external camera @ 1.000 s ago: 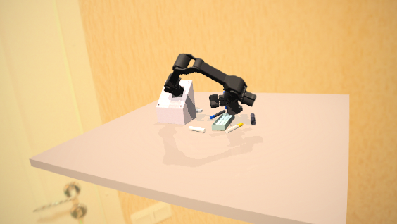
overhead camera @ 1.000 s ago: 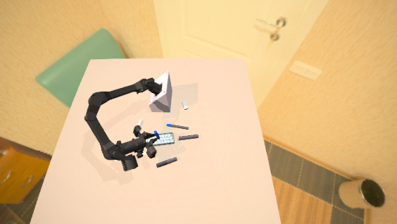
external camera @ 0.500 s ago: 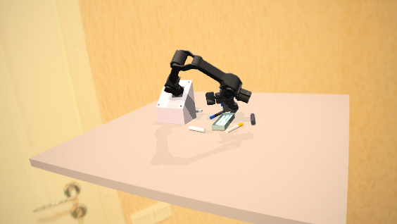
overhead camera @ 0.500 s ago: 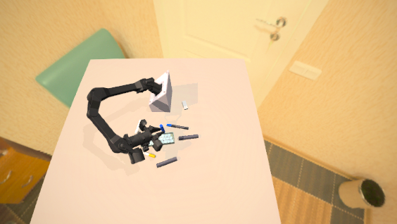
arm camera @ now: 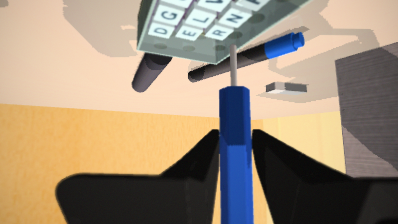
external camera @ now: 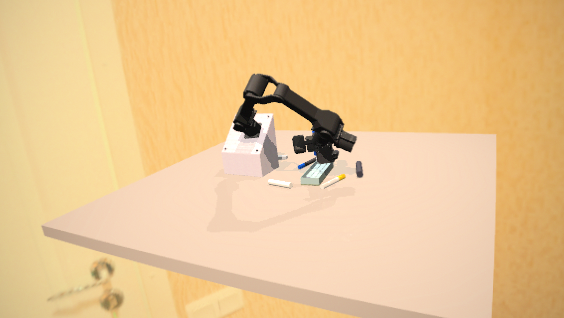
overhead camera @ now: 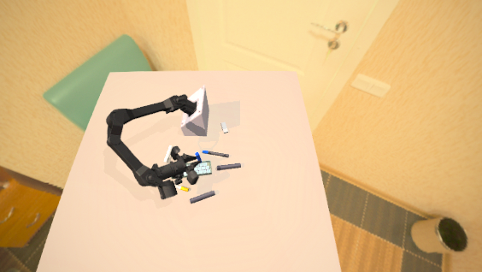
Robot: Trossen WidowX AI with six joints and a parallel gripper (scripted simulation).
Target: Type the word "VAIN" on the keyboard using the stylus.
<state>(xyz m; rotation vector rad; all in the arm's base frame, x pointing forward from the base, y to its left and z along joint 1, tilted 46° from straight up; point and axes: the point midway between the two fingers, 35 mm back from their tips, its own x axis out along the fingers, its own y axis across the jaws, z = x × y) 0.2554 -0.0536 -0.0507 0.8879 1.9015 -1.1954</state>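
My gripper [overhead camera: 198, 159] [arm camera: 235, 136] is shut on the blue stylus [overhead camera: 197, 156] [arm camera: 235, 112], which shows upright between the fingertips in the wrist view, its thin grey tip pointing away from the fingers. The grey-green keyboard [overhead camera: 208, 162] [external camera: 309, 181] [arm camera: 176, 54] lies on the desk under the gripper. In the wrist view the tip ends over the keyboard's corner, beside the R key [arm camera: 219, 33] and near the N key [arm camera: 235, 18]. Whether the tip touches cannot be told. The arm hides part of the keyboard in the top view.
A black pen with a blue cap [overhead camera: 206, 152] [arm camera: 285, 46] lies close beside the keyboard. Dark cylinders [overhead camera: 229, 167] [overhead camera: 202, 197], a yellow-tipped white pen [overhead camera: 185, 188] [external camera: 334, 181], a white stick [external camera: 280, 184] and a small white block [overhead camera: 225, 127] lie around. The arm's box base [external camera: 242, 162] stands behind.
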